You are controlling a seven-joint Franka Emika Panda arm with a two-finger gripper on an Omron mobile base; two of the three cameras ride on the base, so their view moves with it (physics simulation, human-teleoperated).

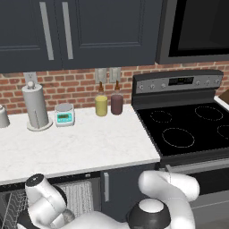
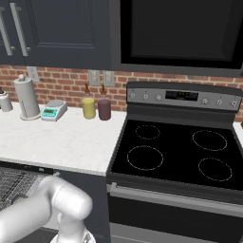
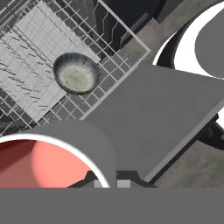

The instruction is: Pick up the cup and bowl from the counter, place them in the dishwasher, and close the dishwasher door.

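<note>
In the hand view my gripper (image 3: 111,183) is shut on the rim of the cup (image 3: 39,164), whose red-pink inside fills the lower left. The cup hangs over the open dishwasher door (image 3: 153,118), a flat grey panel lying level. Beyond it, the dark speckled bowl (image 3: 76,73) sits upright in the white wire rack (image 3: 30,61). My arm reaches down past the front edge of the counter (image 1: 80,143) into the open dishwasher (image 1: 11,203), and the rack (image 2: 14,182) also shows under the counter (image 2: 61,137).
At the back of the counter stand a paper towel roll (image 1: 36,107), a small scale (image 1: 64,114), a yellow bottle (image 1: 101,105), a maroon bottle (image 1: 116,103) and a grey canister (image 1: 2,117). The black stovetop (image 1: 188,129) lies to the right.
</note>
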